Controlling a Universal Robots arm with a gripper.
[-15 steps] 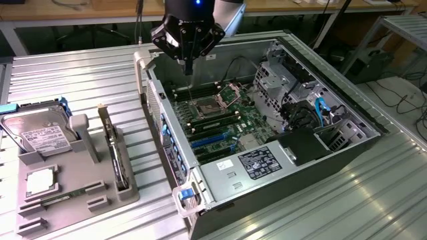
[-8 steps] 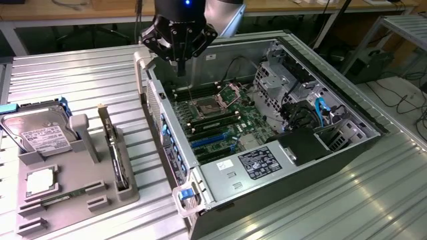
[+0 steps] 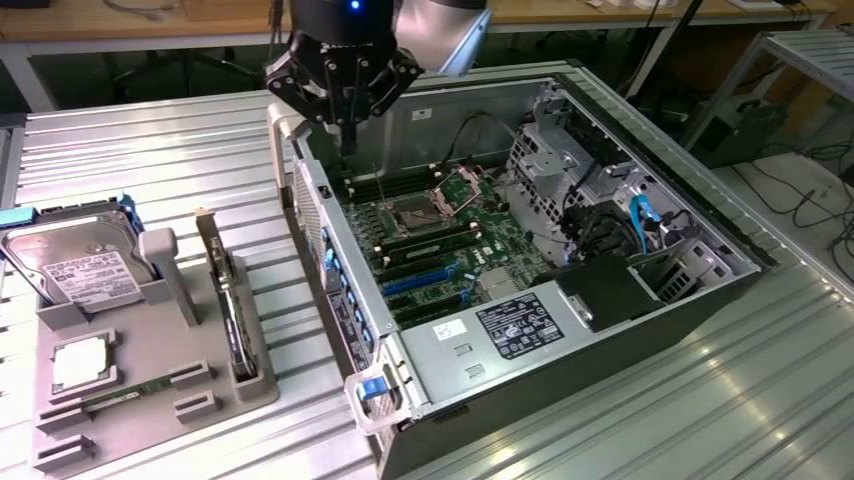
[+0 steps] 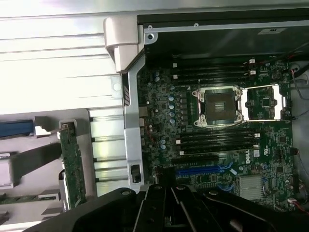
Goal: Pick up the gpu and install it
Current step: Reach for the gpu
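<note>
The black multi-link gripper (image 3: 347,145) on the grey robot arm hangs above the far corner of the open dark-grey metal computer case (image 3: 534,405), on the exterior view's left side of it; its fingers point down and are pressed together, gripping nothing; the case lies on its side on the silver ribbed metal table (image 3: 160,150), with the green motherboard (image 3: 447,245) facing up; on that board sit a silver-framed square processor socket (image 4: 216,104), rows of black memory slots on both sides of it, and long blue expansion slots (image 3: 420,282) nearer the camera; the gpu (image 3: 230,300), a flat green circuit board with a silver end bracket, stands on its edge in a slot of the pale grey moulded plastic holder (image 3: 167,290), on the table just beside the case on the exterior view's left, well apart from the gripper; in the wrist view its green edge (image 4: 72,164) shows upright in the grey slot; the same holder carries a silver labelled hard drive (image 3: 83,275) propped upright, a silver square chip (image 3: 80,362) lying flat, and a thin green memory stick (image 3: 127,392) in a front groove.
</note>
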